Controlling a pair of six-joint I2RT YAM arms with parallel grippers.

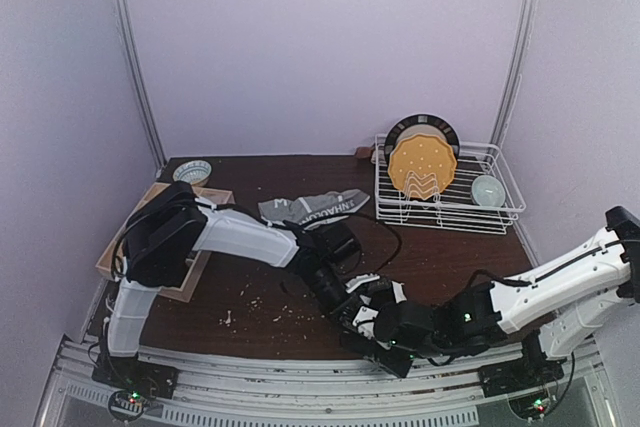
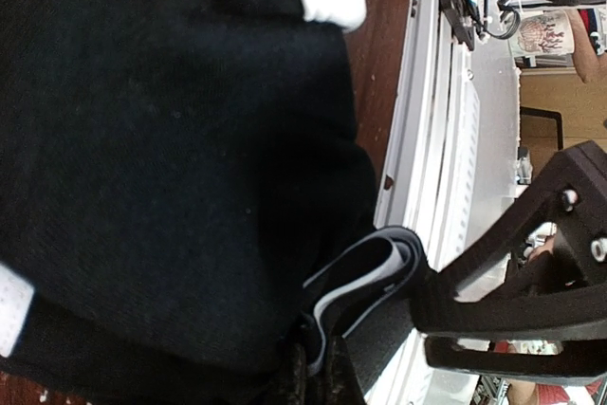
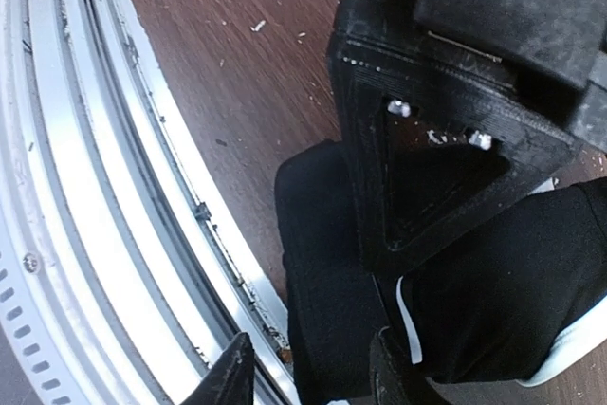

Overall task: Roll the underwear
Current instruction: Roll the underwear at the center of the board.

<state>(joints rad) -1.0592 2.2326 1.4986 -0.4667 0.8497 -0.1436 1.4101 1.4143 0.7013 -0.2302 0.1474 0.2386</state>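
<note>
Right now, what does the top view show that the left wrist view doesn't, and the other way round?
Top only: grey underwear, a dish rack holding a yellow plate.
Left wrist only: a white-edged folded band up close, and people beyond the rail.
Both: black underwear, mostly hidden from above, the brown table and the rail.

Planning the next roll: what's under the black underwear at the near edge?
The black underwear lies on the brown table, beside the metal rail. Whether anything sits beneath its folds cannot be seen; the cloth covers it.
</note>
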